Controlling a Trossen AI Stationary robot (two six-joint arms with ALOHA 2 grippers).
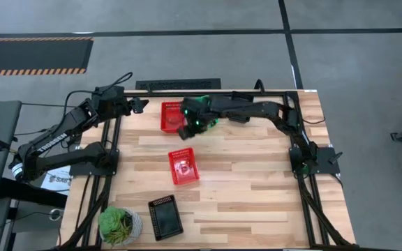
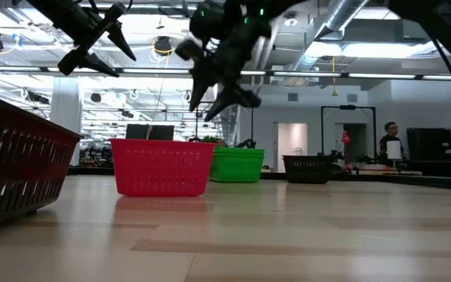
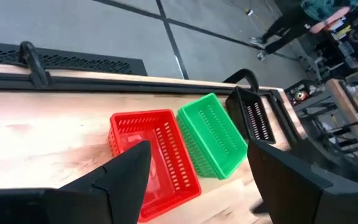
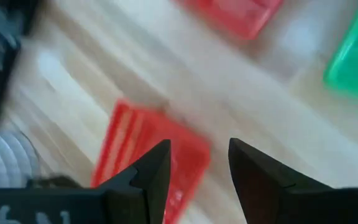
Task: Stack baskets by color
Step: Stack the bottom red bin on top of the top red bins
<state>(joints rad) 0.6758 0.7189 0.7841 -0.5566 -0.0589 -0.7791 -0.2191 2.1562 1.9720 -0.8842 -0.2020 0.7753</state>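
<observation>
A red basket [image 1: 172, 116], a green basket [image 3: 213, 134] and a black basket [image 3: 250, 112] stand in a row along the table's far edge. Another red basket [image 1: 183, 167] rests on the table's middle, and a black basket [image 1: 166, 217] sits near the front edge. My right gripper [image 1: 189, 128] hangs open and empty above the table, between the far red basket and the middle red basket [image 4: 148, 162]. My left gripper [image 3: 197, 180] stays raised and open at the far left, looking toward the far row.
A round potted green plant [image 1: 120, 224] stands at the near left corner beside the black basket. A dark rail [image 3: 61, 78] runs along the table's far edge. Bare wood lies across the table's right half [image 1: 257, 181]. A person [image 2: 390, 137] stands in the room behind.
</observation>
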